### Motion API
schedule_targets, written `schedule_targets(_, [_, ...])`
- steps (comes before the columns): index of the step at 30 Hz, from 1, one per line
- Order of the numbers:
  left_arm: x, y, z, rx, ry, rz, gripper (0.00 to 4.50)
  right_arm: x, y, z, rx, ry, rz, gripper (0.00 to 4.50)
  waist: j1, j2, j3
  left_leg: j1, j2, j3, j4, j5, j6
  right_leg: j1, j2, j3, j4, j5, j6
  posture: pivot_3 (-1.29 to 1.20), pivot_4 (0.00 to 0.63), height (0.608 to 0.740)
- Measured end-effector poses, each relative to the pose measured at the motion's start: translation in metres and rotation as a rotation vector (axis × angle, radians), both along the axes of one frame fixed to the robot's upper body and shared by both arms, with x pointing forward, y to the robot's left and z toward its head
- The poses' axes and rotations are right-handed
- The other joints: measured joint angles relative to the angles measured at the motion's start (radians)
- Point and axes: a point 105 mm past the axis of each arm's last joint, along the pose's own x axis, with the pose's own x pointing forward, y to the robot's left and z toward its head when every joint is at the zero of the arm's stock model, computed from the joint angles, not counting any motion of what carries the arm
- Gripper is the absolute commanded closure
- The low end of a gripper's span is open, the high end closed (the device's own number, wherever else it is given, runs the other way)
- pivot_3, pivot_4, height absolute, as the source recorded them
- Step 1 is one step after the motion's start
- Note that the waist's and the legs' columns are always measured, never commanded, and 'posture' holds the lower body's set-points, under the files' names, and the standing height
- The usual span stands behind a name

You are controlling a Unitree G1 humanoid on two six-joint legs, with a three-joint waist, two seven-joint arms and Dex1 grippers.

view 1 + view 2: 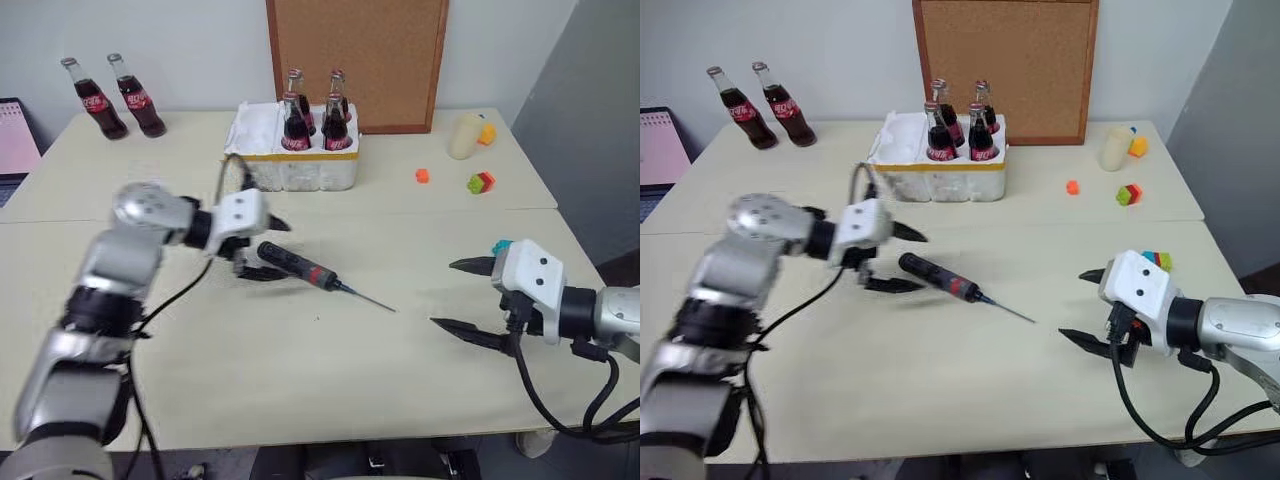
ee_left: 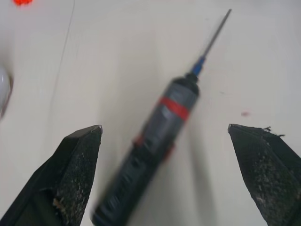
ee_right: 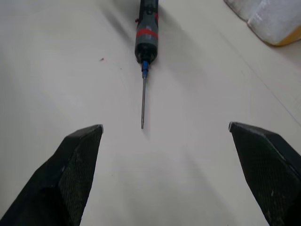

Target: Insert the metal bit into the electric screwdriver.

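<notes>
A: How far along was the job?

B: By the look of it, done. The metal bit (image 3: pixel 143 104) stood seated in the nose of the electric screwdriver (image 1: pixel 296 265), sticking straight out past the red band and a small blue collar.

A: And where was the tool?

B: Lying on the table (image 1: pixel 300 380), near the middle, in front of the foam crate of cola bottles (image 1: pixel 300 160).

A: Was anything holding it?

B: No. The left gripper (image 1: pixel 262 250) was spread wide around the handle end, touching nothing I could see. The right gripper (image 1: pixel 462 296) was released too, well apart from the bit's tip.

A: Anything left?

B: Only drawing the arms clear, I judged.
</notes>
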Motion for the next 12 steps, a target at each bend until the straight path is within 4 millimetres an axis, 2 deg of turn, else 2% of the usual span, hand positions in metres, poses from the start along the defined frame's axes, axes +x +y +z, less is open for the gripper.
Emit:
schedule_targets(5, [-0.029, 0.030, -0.011, -0.055, 0.064, 0.183, 0.02, 0.002, -0.011, 0.002, 0.011, -0.005, 0.006, 0.00, 0.014, -0.002, 0.001, 0.000, -0.002, -0.003, 0.000, 0.000, 0.000, 0.001, -0.006, -0.004, 0.000, 0.000, 0.000, 0.00, 0.150, 0.740])
schedule_targets(12, [-0.053, 0.048, -0.016, -0.095, 0.107, 0.292, 0.02, 0.000, -0.014, 0.001, 0.018, 0.014, 0.058, 0.00, 0.015, -0.002, 0.001, 0.001, -0.003, -0.003, 0.001, 0.000, 0.000, 0.002, -0.012, -0.004, 0.001, 0.000, 0.000, 0.00, 0.150, 0.740])
